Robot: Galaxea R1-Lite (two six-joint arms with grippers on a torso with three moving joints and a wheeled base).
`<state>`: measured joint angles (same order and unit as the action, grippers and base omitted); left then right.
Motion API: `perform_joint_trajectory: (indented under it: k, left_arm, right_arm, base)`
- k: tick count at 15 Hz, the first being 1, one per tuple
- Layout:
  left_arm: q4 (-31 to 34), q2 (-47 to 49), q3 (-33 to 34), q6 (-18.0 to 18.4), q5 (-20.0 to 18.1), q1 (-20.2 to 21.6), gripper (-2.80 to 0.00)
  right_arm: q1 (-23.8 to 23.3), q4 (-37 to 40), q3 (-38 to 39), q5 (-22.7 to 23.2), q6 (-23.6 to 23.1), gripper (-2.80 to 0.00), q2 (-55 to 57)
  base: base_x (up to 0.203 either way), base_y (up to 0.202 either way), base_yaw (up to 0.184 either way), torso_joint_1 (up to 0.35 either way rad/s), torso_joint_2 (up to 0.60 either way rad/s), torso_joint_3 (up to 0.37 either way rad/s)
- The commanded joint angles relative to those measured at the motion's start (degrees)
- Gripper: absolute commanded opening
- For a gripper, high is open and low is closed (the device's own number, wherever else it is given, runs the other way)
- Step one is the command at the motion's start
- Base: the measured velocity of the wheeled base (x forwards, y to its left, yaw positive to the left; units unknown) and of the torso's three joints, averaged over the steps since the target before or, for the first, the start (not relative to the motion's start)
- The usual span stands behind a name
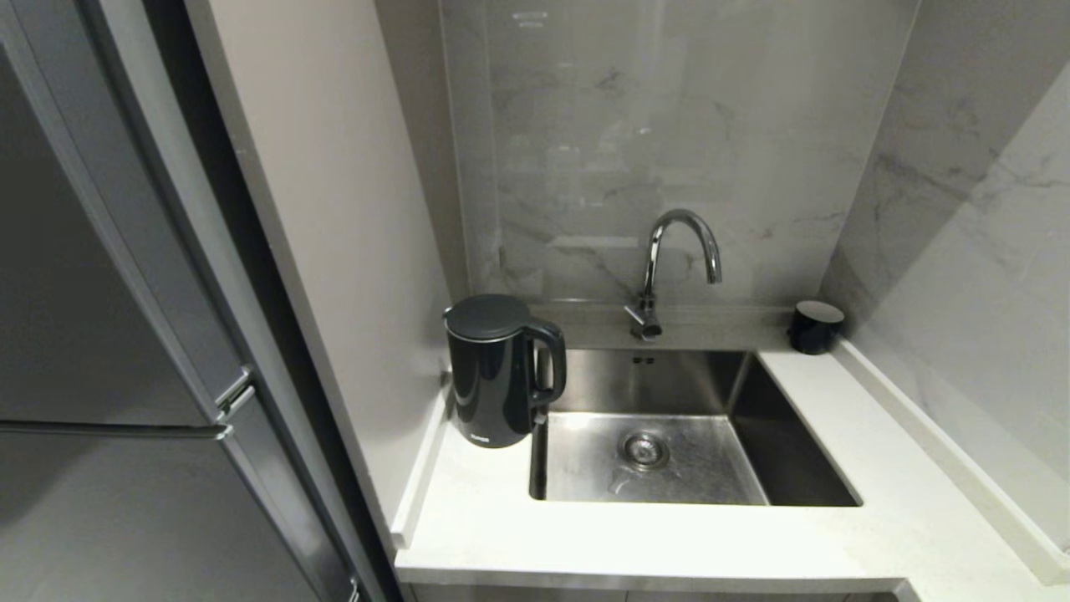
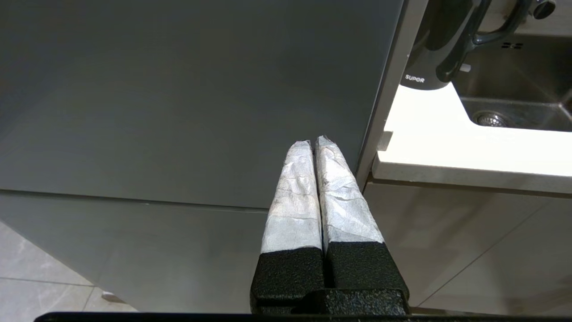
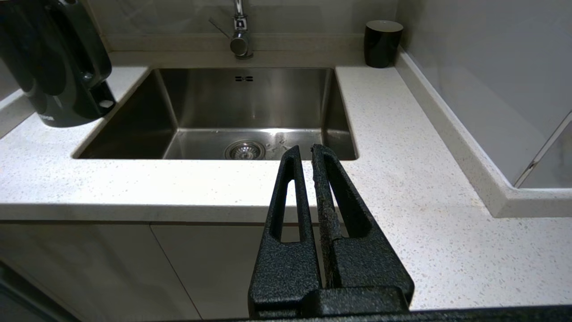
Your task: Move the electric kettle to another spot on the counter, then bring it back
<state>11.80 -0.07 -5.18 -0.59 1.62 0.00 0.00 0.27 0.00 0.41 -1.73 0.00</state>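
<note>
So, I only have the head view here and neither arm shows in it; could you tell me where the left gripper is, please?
Observer: The left gripper is shut, low in front of the grey fridge door, beside the counter edge and holding nothing.
Operator: Thank you. And the right gripper?
Observer: The right gripper is shut too, empty, hanging before the counter's front edge, facing the sink.
Operator: Can you read the lettering near the base of the electric kettle?
Observer: Yes, on the electric kettle the left wrist view shows SUPOR in white.
</note>
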Motion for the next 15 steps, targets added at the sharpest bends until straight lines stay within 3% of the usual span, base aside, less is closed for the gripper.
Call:
perform_joint_trajectory:
  k: [1,4,11,15]
  left_arm:
    - [0.06,0.07,0.0,-0.03,0.05,0.0,-2.8]
    - [0.06,0.07,0.0,-0.03,0.05,0.0,-2.8]
    - [0.06,0.07,0.0,-0.03,0.05,0.0,-2.8]
    - [0.06,0.07,0.0,-0.03,0.05,0.0,-2.8]
  right_arm:
    - [0.0,0.0,0.0,0.02,-0.03,-2.8,0.0]
    - [0.0,0.0,0.0,0.02,0.06,-2.8,0.0]
    - [0.0,0.0,0.0,0.02,0.06,-2.8,0.0]
    - [0.0,0.0,0.0,-0.06,0.35,-2.8,0.09]
  base:
    - [0.0,0.0,0.0,0.0,0.0,0.0]
    - [0.0,0.0,0.0,0.0,0.0,0.0]
    - [0.0,0.158,-0.001,0.002,0.0,0.002]
    - [0.0,0.0,0.0,0.0,0.0,0.0]
